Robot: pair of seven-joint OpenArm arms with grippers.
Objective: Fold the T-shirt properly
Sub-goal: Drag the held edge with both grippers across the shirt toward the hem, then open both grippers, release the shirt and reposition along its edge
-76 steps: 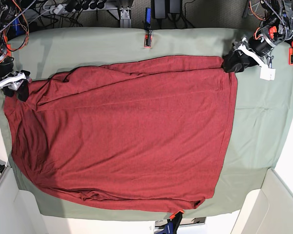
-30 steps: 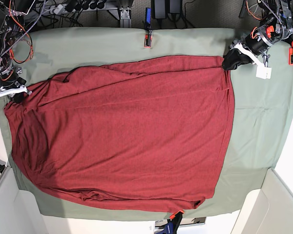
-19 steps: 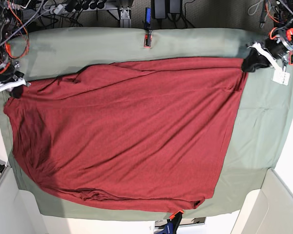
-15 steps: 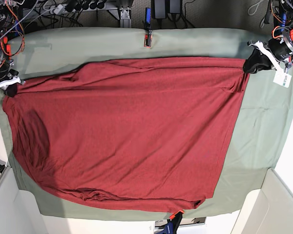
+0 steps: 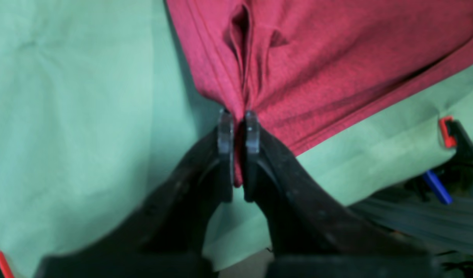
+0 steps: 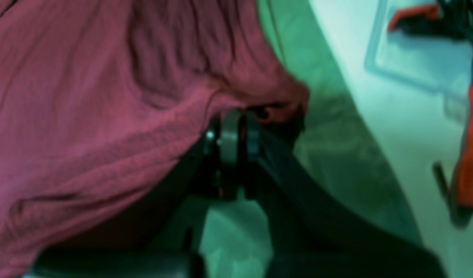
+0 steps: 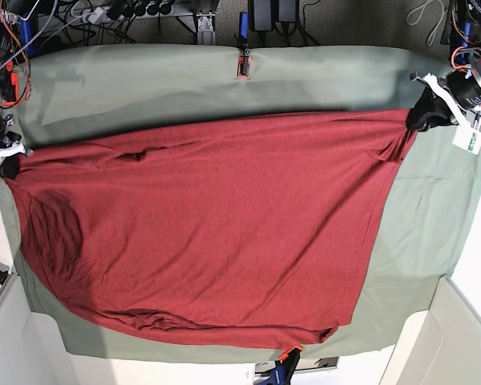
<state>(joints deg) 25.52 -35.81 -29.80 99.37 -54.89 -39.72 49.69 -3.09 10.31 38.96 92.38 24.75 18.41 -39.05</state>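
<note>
Both grippers are clamped on the T-shirt (image 7: pixel 208 224): the left gripper (image 5: pixel 236 127) and right gripper (image 6: pixel 236 127) each pinch a corner, apparently stretching it flat between them. Next likely calls for lowering it evenly.

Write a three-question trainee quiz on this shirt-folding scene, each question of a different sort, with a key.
1. True or false: the left pincer is shut on a corner of the red shirt.
2. Multiple choice: what lies under the shirt? A) a bare wooden top B) a green table cloth C) a blue towel
3. Fill in: in the base view, the shirt's far edge is pulled between the two pincers, the right pincer gripping the ____ end.

Key: 1 true; 2 B; 3 left
</note>
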